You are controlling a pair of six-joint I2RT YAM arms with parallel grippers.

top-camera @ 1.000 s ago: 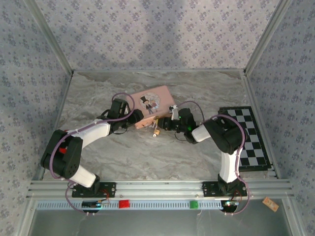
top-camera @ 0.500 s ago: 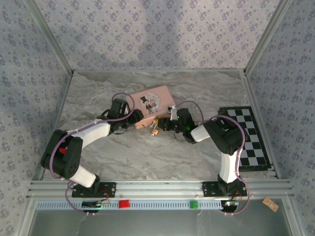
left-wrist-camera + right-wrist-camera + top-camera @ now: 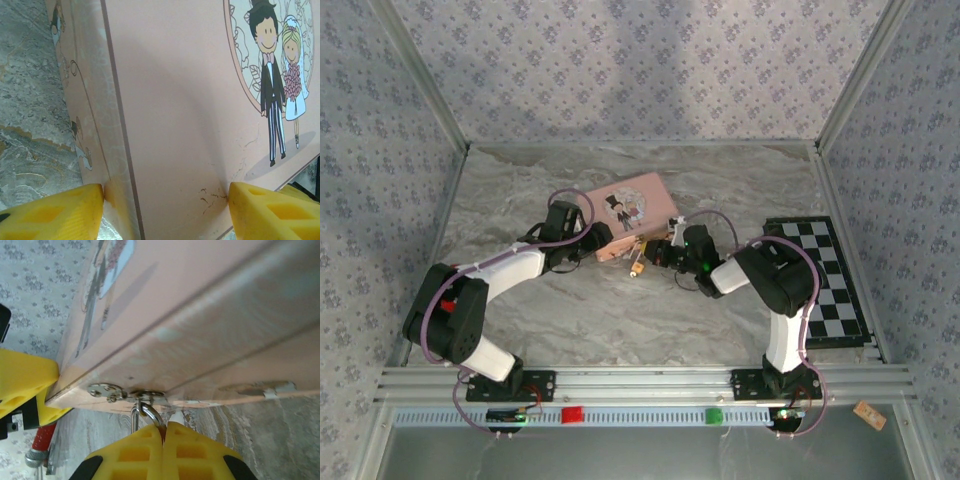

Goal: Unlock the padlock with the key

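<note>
1. Top external view: both arm bases sit at the near edge of the table (image 3: 620, 320), a grey marbled surface. A black-and-white checkered mat (image 3: 825, 280) lies on the table's right side, well apart from the work.
2. Farther in, the two arms bend toward each other and meet at the near side of a pink box (image 3: 635, 205).
3. The right gripper (image 3: 655, 250) comes in from the right, low at the box's front edge. In the right wrist view its yellow fingers are pressed together tip to tip.
4. The padlock (image 3: 146, 412) hangs from the ring beside the box's latch plate (image 3: 106, 389). Its thin silvery shackle runs down into the seam between those closed fingers, so the right gripper pinches it by the shackle. The fingers hide the brass body here. From above, the padlock is a small gold speck just beside the fingertips, at the box's near edge.
5. The left gripper (image 3: 588, 243) clamps the box's near left corner. In the left wrist view one yellow finger (image 3: 55, 212) touches the box's side wall and the other presses on the lid.
6. The lid carries a cartoon bride and groom.
7. Beyond the box the table runs to wallpapered walls (image 3: 640, 70).
</note>
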